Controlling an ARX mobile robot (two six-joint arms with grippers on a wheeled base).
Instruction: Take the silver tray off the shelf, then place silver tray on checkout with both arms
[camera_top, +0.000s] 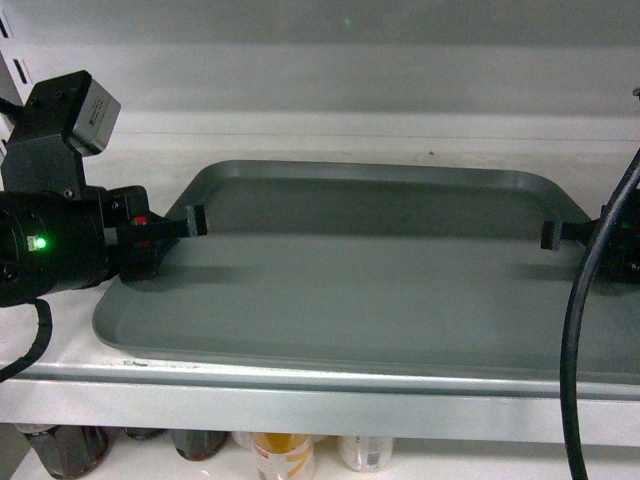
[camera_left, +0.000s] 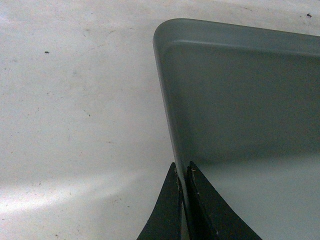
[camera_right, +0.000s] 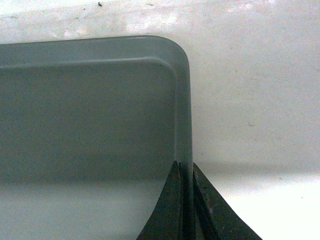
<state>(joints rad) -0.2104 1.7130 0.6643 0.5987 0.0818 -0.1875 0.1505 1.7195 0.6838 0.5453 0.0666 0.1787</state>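
The silver tray (camera_top: 370, 270) lies flat on the white shelf (camera_top: 300, 408), filling most of its width. My left gripper (camera_top: 178, 228) is shut on the tray's left rim, one finger inside and one outside. The left wrist view shows the tray (camera_left: 240, 100) and this gripper (camera_left: 182, 171) pinching the rim below the far corner. My right gripper (camera_top: 556, 235) is shut on the right rim in the same way. The right wrist view shows the tray (camera_right: 90, 110) with that gripper (camera_right: 185, 169) clamped on its edge. The checkout is out of view.
Bottles and cans (camera_top: 282, 455) stand on the level under the shelf. The shelf's back wall (camera_top: 330, 80) rises just behind the tray. A thick black cable (camera_top: 578, 330) hangs in front of the tray's right end. Bare shelf board (camera_left: 75, 125) lies left of the tray.
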